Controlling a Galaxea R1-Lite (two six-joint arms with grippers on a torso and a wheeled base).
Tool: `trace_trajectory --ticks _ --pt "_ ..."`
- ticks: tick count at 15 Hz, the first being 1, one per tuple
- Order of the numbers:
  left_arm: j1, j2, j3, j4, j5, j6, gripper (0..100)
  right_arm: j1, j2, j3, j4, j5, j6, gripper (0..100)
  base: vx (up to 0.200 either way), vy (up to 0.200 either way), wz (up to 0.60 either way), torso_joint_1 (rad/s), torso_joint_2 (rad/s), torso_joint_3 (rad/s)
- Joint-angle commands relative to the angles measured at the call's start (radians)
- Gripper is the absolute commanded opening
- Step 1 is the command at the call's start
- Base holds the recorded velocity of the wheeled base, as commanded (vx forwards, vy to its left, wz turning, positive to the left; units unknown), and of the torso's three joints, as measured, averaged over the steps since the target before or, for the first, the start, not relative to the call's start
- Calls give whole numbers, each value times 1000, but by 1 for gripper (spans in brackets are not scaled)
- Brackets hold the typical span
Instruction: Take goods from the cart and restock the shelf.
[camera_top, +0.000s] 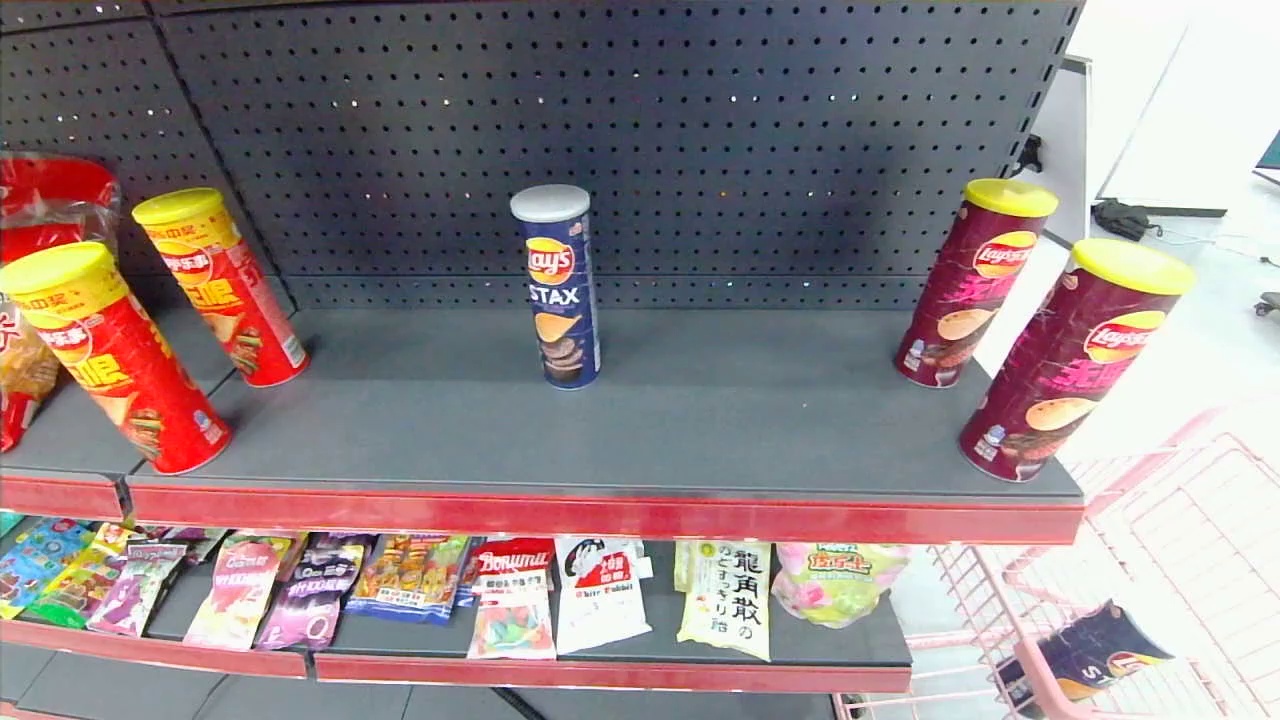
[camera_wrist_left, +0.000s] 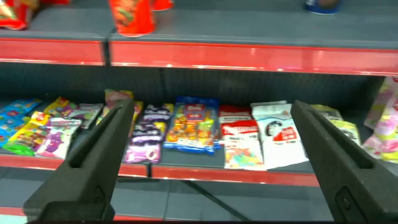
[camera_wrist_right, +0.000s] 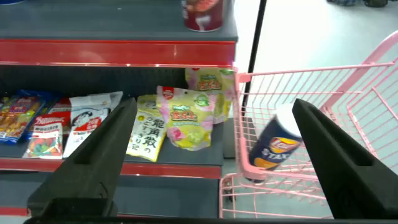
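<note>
While your left gripper (camera_wrist_left: 211, 107) and right gripper (camera_wrist_right: 213, 106) both hang with fingers spread, holding nothing, you're at the pick-up step.
The blue can (camera_wrist_right: 277, 146) lies tilted in the cart (camera_wrist_right: 311, 81) beside the shelf (camera_top: 600, 430); I'd lower the right gripper around it.

My left gripper (camera_wrist_left: 211, 109) is held level, its two dark fingers (camera_wrist_left: 93, 162) spread wide apart. My right gripper (camera_wrist_right: 214, 106) takes the same pose, fingers (camera_wrist_right: 336, 158) parted to full width, both wrists low.

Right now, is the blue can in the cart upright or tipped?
Tipped: the blue can sits slanted inside the pink cart, its long axis well off vertical.
</note>
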Motion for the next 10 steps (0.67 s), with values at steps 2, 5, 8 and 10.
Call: trace_trajectory --ticks 2,5,8,10 --pt "0 0 0 0 1 0 100 0 0 0 -1 0 1 100 0 0 0 0 0 0" --pt "0 0 0 0 1 0 100 0 0 0 -1 0 4 100 0 0 -200 1 -1 2" --pt "0 0 0 0 1 0 100 0 0 0 -1 -1 5 100 0 0 -600 -1 2 1" --pt "0 0 0 0 1 0 100 0 0 0 -1 -1 5 100 0 0 -600 14 2 0"
